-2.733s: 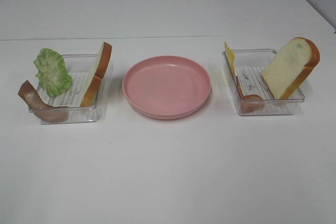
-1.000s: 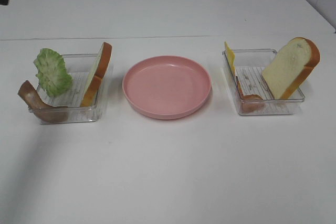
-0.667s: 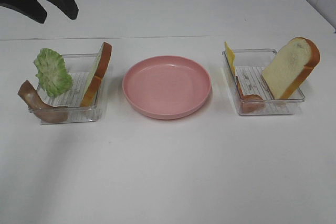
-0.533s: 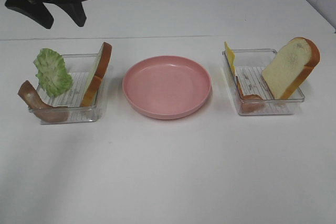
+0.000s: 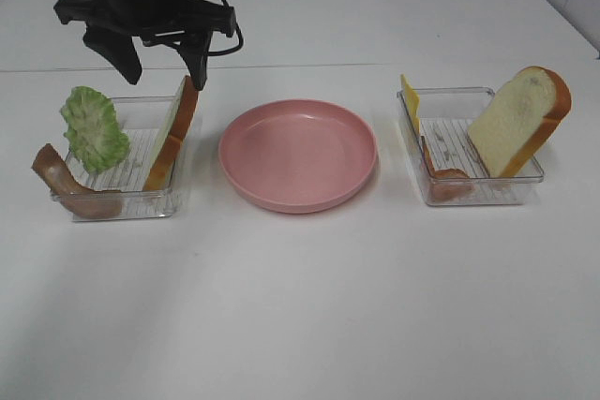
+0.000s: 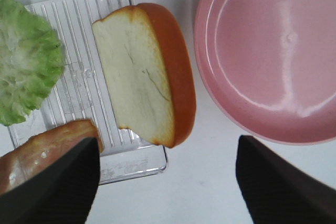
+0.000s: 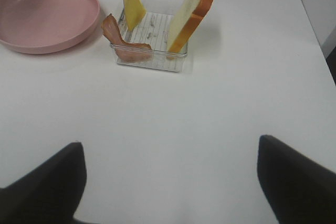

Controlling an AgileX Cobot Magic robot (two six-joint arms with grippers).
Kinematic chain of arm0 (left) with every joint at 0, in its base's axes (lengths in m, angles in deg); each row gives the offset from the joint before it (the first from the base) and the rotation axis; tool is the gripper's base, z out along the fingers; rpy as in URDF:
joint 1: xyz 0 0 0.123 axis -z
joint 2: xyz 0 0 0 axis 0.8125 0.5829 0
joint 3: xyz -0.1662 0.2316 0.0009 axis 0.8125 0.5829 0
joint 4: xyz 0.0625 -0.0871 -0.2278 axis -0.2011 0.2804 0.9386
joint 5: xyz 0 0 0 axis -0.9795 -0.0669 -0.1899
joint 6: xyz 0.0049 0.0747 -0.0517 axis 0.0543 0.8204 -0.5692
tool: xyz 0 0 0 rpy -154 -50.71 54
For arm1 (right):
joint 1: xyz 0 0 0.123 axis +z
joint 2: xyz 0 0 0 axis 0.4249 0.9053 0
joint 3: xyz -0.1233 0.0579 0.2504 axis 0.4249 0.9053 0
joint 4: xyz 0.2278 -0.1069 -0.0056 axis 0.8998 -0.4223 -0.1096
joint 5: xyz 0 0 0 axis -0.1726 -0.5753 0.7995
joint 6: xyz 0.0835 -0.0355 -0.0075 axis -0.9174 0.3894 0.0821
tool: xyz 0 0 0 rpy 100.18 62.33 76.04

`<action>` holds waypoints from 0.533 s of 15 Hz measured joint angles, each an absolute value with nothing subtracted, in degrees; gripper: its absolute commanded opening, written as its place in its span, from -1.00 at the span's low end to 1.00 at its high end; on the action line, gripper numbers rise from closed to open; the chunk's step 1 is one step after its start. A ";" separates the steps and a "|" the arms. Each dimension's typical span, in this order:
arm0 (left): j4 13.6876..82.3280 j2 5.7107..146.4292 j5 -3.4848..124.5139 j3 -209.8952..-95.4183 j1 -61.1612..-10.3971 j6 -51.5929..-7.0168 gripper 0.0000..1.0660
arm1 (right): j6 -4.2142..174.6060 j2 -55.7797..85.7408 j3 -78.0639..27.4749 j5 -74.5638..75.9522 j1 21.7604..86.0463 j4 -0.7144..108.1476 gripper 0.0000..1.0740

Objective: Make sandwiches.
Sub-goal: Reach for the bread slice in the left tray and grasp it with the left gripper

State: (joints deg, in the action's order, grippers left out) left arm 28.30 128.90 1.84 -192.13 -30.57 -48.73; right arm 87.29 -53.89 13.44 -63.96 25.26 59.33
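We see a plain white tabletop (image 5: 300,306) with three things standing on it in one row. A round pink plate (image 5: 298,152) sits in the middle. One clear plastic tray (image 5: 131,152) stands to its left and a second clear tray (image 5: 448,142) to its right, each near the plate but not touching it. A faint line crosses the tabletop just behind them.

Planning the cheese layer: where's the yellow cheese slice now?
Exterior high view, right side: the yellow cheese slice stands in the clear plastic tray, at its wall nearest the pink plate, beside a reddish bacon strip.
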 measured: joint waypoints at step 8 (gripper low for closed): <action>24.57 134.23 2.93 -192.36 -30.34 -49.76 0.29 | 87.29 -53.89 13.44 -63.96 25.26 59.33 0.45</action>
State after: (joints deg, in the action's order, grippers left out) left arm 24.57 134.23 2.93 -192.36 -30.34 -49.76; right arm 87.29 -53.89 13.44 -63.96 25.26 59.33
